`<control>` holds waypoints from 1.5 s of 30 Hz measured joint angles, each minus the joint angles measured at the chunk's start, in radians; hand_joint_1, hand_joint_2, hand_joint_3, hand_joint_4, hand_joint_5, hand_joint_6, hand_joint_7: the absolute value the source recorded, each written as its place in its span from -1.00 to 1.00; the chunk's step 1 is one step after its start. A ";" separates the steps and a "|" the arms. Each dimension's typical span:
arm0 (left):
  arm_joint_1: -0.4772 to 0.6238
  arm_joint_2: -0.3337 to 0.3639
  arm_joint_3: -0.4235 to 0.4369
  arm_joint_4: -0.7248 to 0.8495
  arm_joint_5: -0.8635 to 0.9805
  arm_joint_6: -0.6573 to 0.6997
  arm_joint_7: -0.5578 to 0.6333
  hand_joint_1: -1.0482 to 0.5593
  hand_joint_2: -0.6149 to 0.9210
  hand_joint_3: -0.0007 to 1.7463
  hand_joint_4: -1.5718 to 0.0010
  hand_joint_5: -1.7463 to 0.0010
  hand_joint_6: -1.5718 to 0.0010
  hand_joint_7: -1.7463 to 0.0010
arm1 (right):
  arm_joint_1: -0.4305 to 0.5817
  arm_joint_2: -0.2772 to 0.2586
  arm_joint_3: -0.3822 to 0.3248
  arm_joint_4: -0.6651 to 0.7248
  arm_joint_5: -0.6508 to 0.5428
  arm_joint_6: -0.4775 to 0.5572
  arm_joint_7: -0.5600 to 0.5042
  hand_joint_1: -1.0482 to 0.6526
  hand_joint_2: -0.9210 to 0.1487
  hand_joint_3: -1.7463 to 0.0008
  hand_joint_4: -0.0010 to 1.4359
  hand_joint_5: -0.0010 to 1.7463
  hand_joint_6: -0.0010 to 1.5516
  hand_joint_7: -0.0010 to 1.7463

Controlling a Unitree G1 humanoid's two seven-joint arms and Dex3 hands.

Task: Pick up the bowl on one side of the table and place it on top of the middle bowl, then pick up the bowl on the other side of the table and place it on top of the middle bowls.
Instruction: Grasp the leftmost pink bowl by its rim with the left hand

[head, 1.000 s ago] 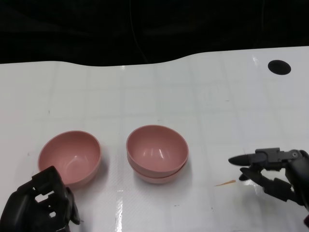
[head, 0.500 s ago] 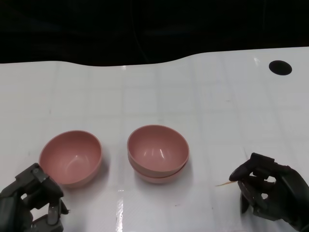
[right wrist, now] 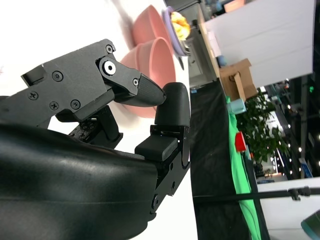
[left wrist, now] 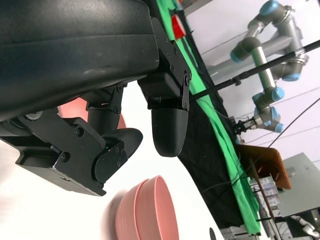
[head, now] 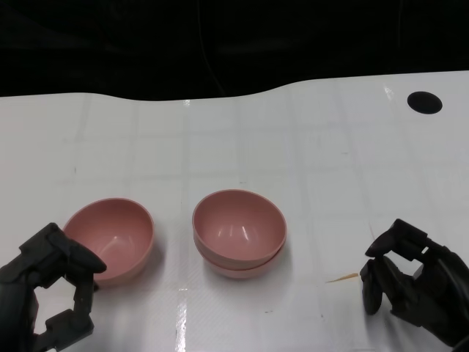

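Note:
A single pink bowl [head: 110, 238] sits on the white table [head: 308, 161] at the left. In the middle stands a stack of two nested pink bowls [head: 238, 231], also seen in the left wrist view as the stack [left wrist: 147, 212]. My left hand [head: 47, 293] is at the single bowl's near left side, fingers apart and arched, one fingertip well above its rim; nothing is in it. My right hand [head: 414, 282] hovers low at the right, well away from the stack, fingers curled in on nothing. The right wrist view shows its fingertips [right wrist: 170, 102] meeting, with the stack [right wrist: 155, 55] beyond.
A black round hole [head: 424, 102] lies in the table at the far right. A thin orange sliver [head: 343, 278] lies on the table just left of my right hand. The table's curved far edge [head: 220, 97] meets a dark background.
My left hand has risen a little with its fingers opening slightly. My right hand has drawn back toward me and curled its fingers in. The bowls have not moved.

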 measured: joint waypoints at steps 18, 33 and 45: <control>0.022 0.213 0.056 -0.475 0.638 0.233 -0.031 -0.75 1.00 -0.87 0.15 0.78 0.01 0.99 | 0.008 0.017 -0.038 -0.018 -0.044 0.021 0.015 0.01 -0.50 -0.02 0.26 1.00 -0.11 0.84; -0.156 0.359 -0.106 -0.393 0.781 0.435 -0.199 -0.87 0.94 -0.99 0.17 0.95 0.14 1.00 | -0.003 0.041 -0.039 0.005 -0.076 -0.001 0.030 0.01 -0.55 0.05 0.26 1.00 -0.07 0.78; -0.251 0.385 -0.227 -0.123 0.786 0.423 -0.092 -0.94 1.00 -0.92 0.15 0.98 0.14 1.00 | -0.002 0.048 -0.039 0.007 -0.084 -0.011 0.034 0.02 -0.63 0.11 0.27 1.00 -0.05 0.75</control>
